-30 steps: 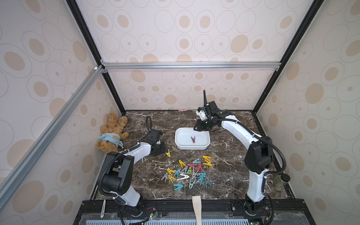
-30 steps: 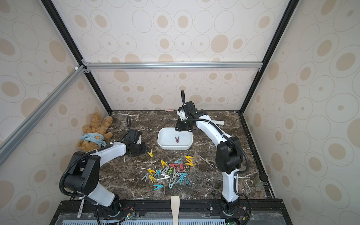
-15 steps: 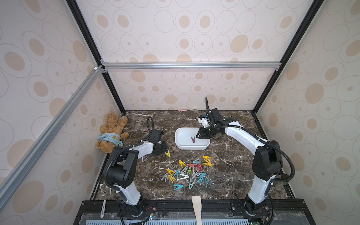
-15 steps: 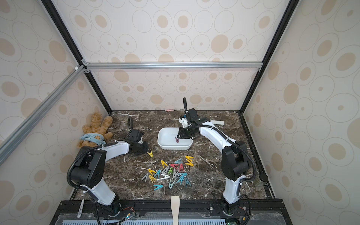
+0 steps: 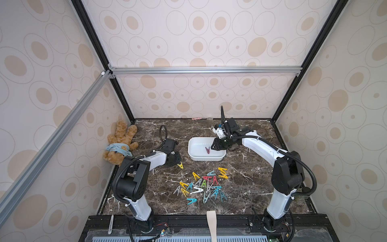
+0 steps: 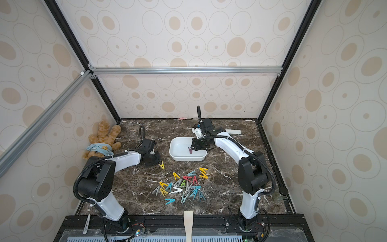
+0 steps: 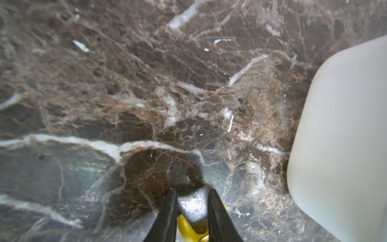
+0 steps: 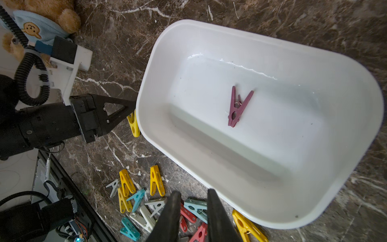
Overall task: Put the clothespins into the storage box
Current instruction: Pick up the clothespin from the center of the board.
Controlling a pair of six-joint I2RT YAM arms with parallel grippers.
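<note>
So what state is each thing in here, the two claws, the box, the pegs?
left gripper: jaws either side of a yellow clothespin, grip unclear
right gripper: open, holding nothing
storage box: upright, one purple clothespin inside
other clothespins: scattered loose on the table
teddy bear: lying by the wall
</note>
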